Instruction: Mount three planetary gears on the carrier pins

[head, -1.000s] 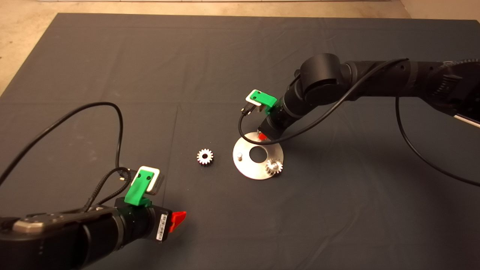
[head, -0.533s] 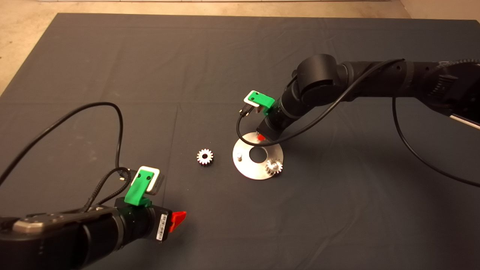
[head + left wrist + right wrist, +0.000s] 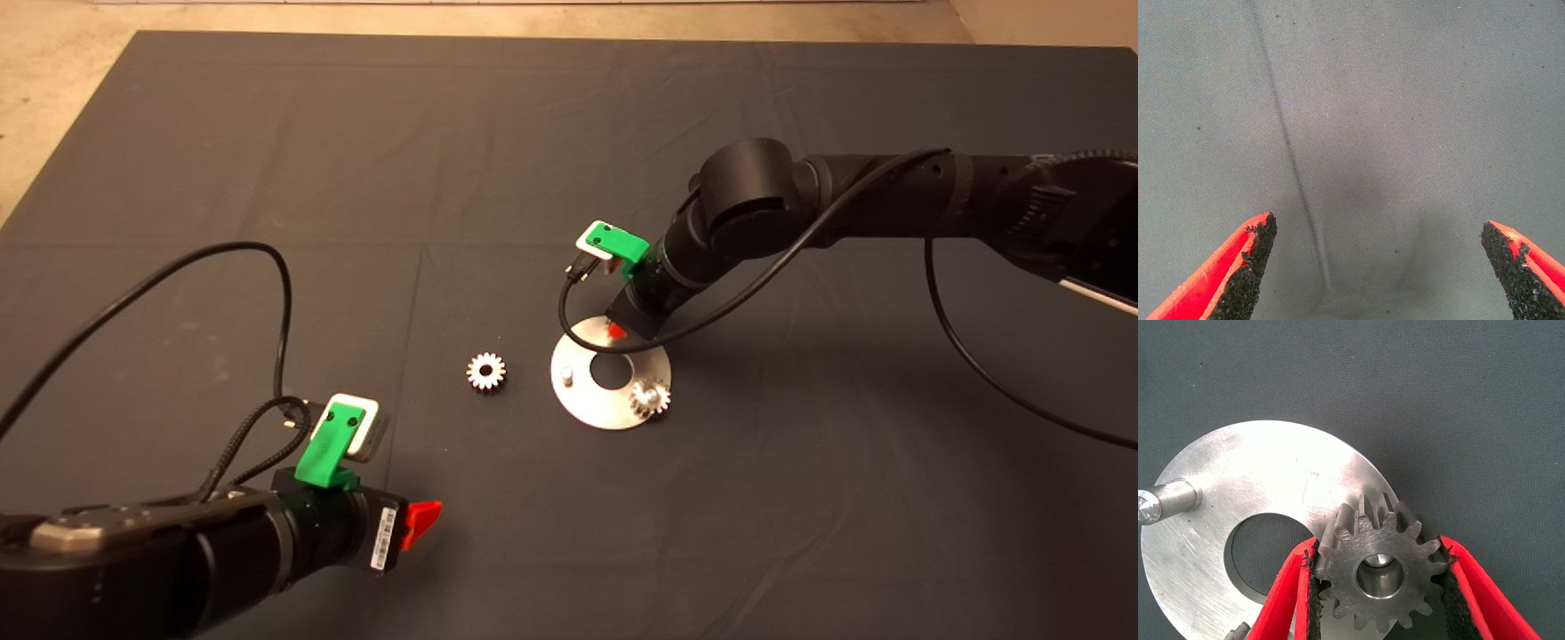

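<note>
The round silver carrier disc lies mid-mat. One planetary gear sits on its near right pin, and a bare pin stands at its left. A loose gear lies on the mat left of the disc. My right gripper is at the disc's far edge, shut on another gear. In the right wrist view a pin top shows inside that gear's bore, above the disc, with a bare pin beside. My left gripper waits open at the lower left over bare mat.
A black cable loops over the mat above the left arm. The right arm's cable hangs over the mat at the right. Tan floor borders the mat at the far left and back.
The right arm has sunk slightly and shifted left, bringing the held gear down at the disc's far pin. The left arm, loose gear and mounted gear have not moved.
</note>
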You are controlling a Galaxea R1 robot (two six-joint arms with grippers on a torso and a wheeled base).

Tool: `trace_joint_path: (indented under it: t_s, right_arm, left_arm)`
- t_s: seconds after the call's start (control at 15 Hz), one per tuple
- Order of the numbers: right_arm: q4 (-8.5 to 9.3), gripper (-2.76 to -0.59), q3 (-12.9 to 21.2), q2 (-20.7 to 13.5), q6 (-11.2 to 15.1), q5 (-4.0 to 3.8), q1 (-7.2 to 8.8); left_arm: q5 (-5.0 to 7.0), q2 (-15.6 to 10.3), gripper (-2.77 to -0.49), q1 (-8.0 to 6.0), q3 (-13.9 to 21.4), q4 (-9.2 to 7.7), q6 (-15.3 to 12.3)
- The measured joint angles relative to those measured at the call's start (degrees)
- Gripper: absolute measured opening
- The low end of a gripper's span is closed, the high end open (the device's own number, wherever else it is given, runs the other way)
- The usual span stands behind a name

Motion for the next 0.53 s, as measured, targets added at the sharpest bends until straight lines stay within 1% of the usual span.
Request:
trace_joint_path:
  t_s: [0.53]
  right_arm:
    - [-0.02,-2.37,0.00,-0.02,0.01,-0.06,-0.01]
  left_arm:
    - [0.00,0.00,-1.04,0.00,0.00,0.00,0.00]
